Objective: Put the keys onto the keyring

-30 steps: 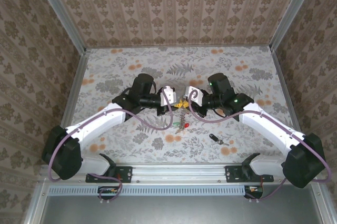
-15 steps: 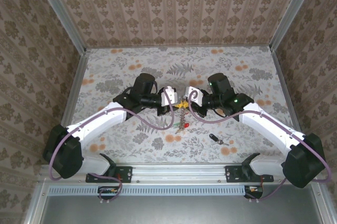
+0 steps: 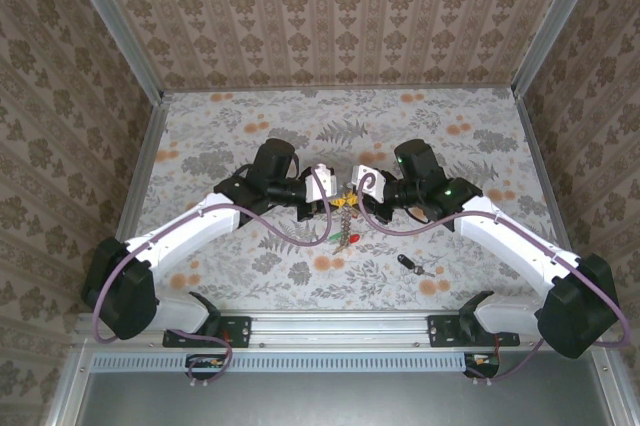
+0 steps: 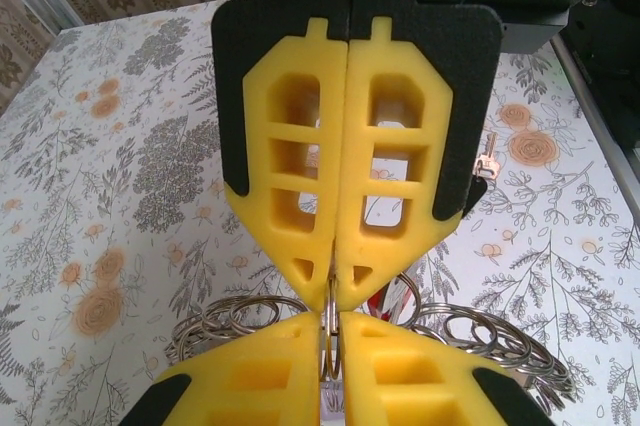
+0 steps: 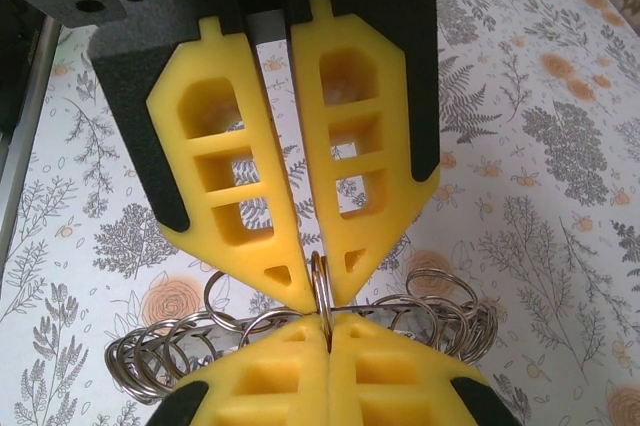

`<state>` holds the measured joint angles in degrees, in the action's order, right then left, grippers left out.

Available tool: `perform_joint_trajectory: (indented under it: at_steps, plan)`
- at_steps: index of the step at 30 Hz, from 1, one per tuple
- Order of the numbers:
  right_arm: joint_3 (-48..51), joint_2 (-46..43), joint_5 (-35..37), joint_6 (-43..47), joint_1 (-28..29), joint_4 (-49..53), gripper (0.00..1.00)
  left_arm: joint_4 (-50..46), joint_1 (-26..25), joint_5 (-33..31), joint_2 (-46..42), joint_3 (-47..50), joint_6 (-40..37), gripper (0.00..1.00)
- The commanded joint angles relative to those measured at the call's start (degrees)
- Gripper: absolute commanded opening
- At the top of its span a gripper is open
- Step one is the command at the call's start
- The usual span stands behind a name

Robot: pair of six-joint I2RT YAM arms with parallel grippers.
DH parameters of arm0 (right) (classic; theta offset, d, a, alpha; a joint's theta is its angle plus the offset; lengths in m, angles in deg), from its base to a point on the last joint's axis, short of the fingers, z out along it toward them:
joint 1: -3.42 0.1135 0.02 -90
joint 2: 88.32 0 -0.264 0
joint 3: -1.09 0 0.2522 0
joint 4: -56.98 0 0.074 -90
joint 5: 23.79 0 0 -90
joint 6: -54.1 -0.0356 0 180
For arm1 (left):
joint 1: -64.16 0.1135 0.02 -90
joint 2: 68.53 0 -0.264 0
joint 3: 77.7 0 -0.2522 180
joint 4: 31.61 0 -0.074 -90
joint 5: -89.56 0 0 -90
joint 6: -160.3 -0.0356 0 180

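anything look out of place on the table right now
One black-headed key lies alone on the table, on the right arm's side. It is well apart from the keyring, which the left gripper and right gripper pinch between them mid-table. It looks not yet threaded on. Nothing else stands out.

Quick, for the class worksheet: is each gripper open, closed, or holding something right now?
Left gripper: closed, pinching the keyring.
Right gripper: closed, pinching the same keyring.

A lab test booth: aluminium-framed wallpapered walls (image 3: 330, 16) around a floral-print table (image 3: 250, 116)
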<state>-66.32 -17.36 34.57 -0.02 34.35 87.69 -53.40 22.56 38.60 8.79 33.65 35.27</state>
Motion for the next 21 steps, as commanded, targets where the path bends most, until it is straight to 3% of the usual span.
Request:
perform_joint_trajectory:
  at_steps: [1, 6, 13, 21]
  plan:
    - [-1.07, -1.61, 0.35, 0.95, 0.24, -0.8, 0.0, -1.37, 0.03, -0.41, 0.51, -1.5, -1.27, 0.12]
    - [-1.04, -1.61, 0.63, 1.29, 0.25, -0.33, 0.0, 0.47, 0.09, -0.68, -0.33, -0.73, -0.91, 0.0]
    - [-0.35, -1.69, 0.93, 1.91, 0.18, -0.24, 0.0, 3.16, 0.36, 1.98, -1.13, 0.51, 0.56, 0.0]
    - [2.04, -1.37, -7.4, 0.3, -1.84, -5.05, 0.13, 11.12, 2.05, 16.46, -1.38, 2.45, 4.77, 0.0]
